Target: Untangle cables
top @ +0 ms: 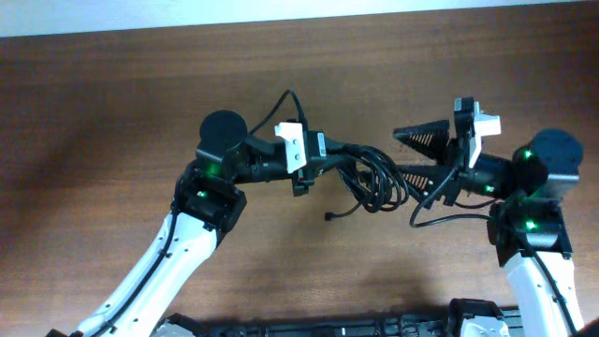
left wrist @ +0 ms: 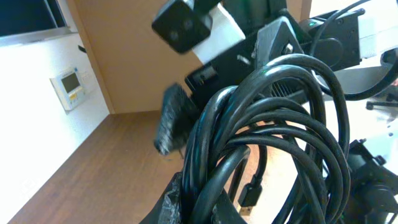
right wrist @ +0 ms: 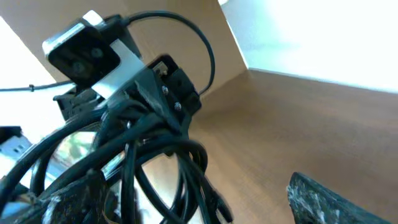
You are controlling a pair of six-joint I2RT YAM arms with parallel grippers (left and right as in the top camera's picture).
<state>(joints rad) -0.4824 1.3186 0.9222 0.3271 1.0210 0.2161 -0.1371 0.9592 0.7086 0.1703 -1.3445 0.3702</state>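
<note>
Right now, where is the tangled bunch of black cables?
In the overhead view the black cable bundle is near the middle of the table, clamped by the left gripper, with the open right gripper close on its other side.

L tool (top: 339, 154) clamps cable bundle (top: 379, 183); R tool (top: 414, 157) spread beside it.

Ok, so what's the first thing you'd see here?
A big knot of black cables sits over the middle of the brown table, between two robot arms. The left arm pinches it in its jaws. The right arm holds its jaws wide open close by.
</note>
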